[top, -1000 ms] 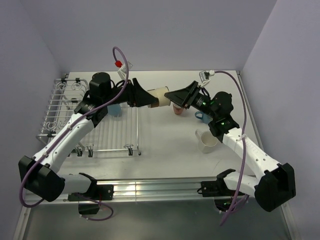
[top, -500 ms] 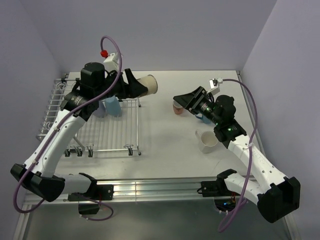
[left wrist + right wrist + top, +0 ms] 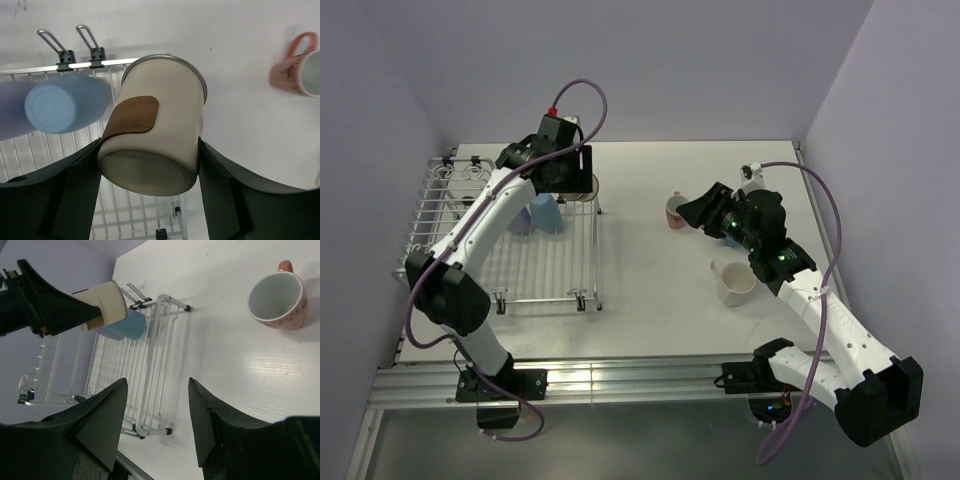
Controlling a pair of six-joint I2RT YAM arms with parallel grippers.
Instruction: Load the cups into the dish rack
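Note:
My left gripper (image 3: pixel 572 178) is shut on a cream cup with a metal rim and a brown patch (image 3: pixel 159 135). It holds the cup mouth down over the far right corner of the wire dish rack (image 3: pixel 550 270). A light blue cup (image 3: pixel 547 212) and a lavender cup (image 3: pixel 520 218) lie in the rack beside it. My right gripper (image 3: pixel 692 212) is open and empty next to the salmon-pink mug (image 3: pixel 674 208). That mug stands upright in the right wrist view (image 3: pixel 277 300). A cream-white mug (image 3: pixel 735 282) stands near the right arm.
The rack has upright loops along its left side (image 3: pixel 440 200) and a raised bar at its right edge (image 3: pixel 595 250). Walls close the table in at the back and on both sides. The right arm covers the table just behind the cream-white mug.
My left arm has swung the cream cup back from the table's middle to the rack's far right corner and turned it mouth down. My right gripper has let go of it and drawn back.

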